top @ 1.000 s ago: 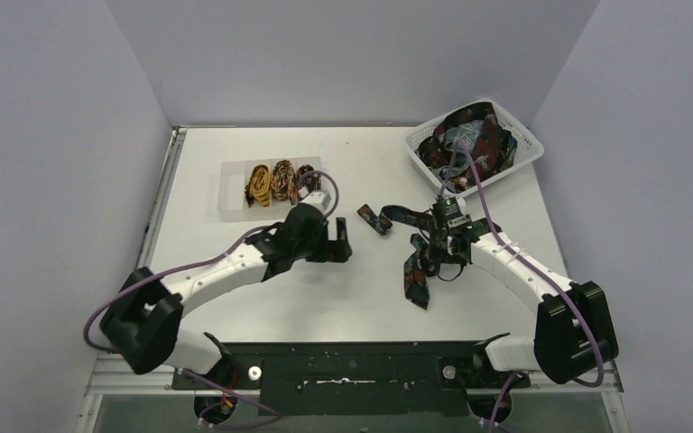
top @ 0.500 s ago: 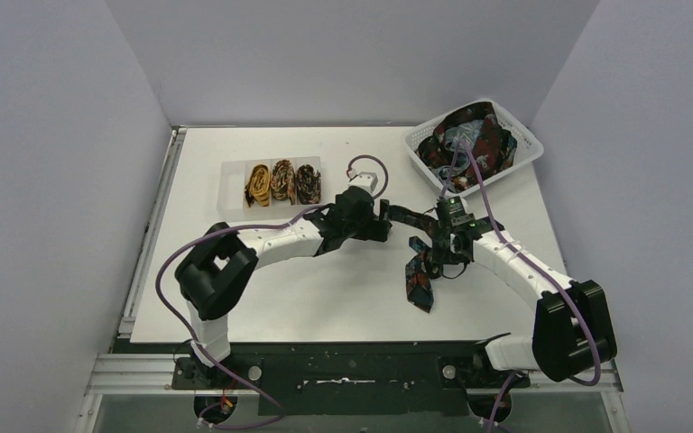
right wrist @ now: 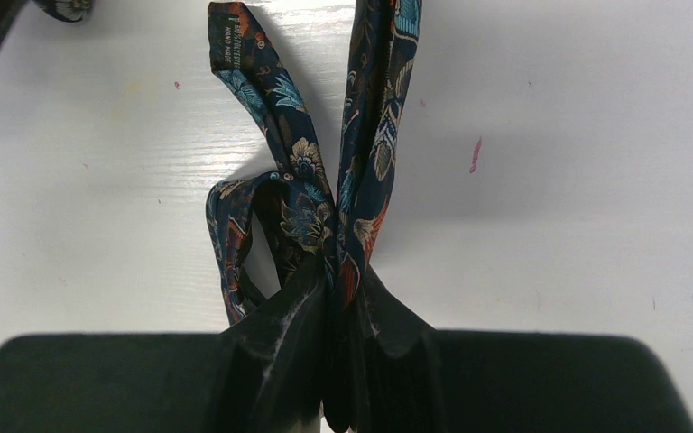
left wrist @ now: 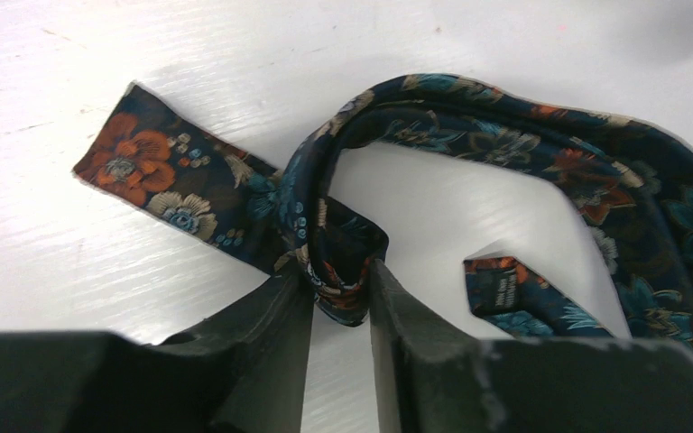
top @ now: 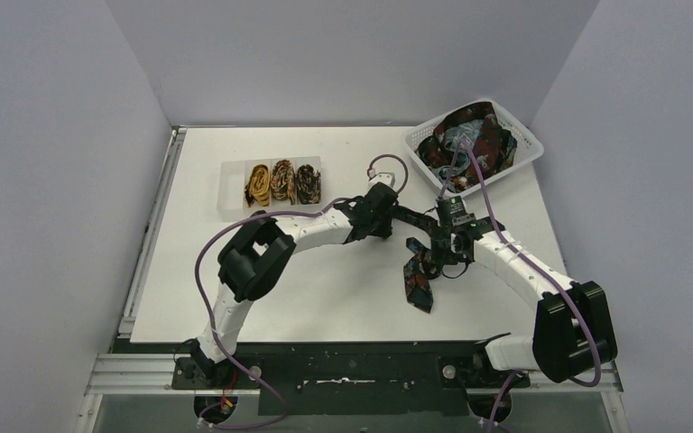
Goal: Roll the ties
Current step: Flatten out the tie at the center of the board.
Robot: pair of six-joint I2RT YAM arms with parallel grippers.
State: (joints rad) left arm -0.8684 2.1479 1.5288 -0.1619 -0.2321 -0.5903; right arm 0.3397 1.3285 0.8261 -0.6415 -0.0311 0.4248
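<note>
A dark navy tie (top: 418,287) with orange and teal flowers lies crumpled on the white table, mid-right. My left gripper (top: 386,221) reaches across to its narrow end. In the left wrist view the tie (left wrist: 523,126) loops over itself, and the left gripper (left wrist: 341,284) is shut on a small fold of it. My right gripper (top: 440,244) is shut on a bunched middle part of the same tie (right wrist: 370,135); in the right wrist view two strands rise from between the shut jaws of the right gripper (right wrist: 343,289). The label end (right wrist: 230,36) lies flat.
A white lattice basket (top: 523,149) at the back right holds a heap of more ties (top: 469,140). A clear tray (top: 230,194) at the back left holds three rolled ties (top: 281,180). Purple cables (top: 388,162) loop off both wrists.
My left arm swung right across the table to the tie's narrow end, and its jaws closed from wide open onto a fold. The right gripper kept its hold and barely moved.
</note>
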